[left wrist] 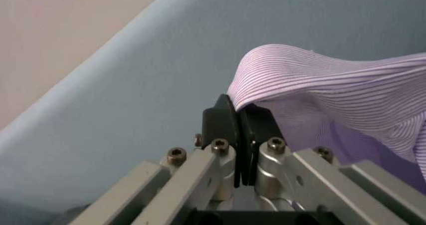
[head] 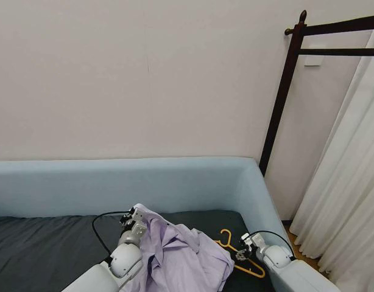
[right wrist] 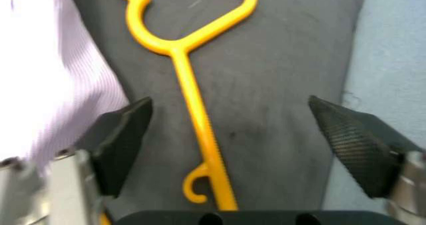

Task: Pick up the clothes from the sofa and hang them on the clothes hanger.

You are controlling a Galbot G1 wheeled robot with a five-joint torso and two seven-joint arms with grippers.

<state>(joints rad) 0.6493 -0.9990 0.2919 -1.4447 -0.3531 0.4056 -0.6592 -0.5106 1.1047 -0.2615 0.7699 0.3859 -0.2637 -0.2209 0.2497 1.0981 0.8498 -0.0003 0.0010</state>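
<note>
Shirt [head: 182,257] pinched in our closed left claw [left wrist: 238,116] | right claw [right wrist: 233,130] gapes empty over hanger [right wrist: 193,93] | we fear thin fold slips

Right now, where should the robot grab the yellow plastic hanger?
By its long straight bar, from above at a slant. The yellow plastic hanger lies flat on the dark grey sofa cushion, and the open right gripper straddles that bar.

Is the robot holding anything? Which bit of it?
Left end effector pinches a raised fold of the purple striped shirt. Right end effector is open over the yellow hanger, holding nothing.
</note>
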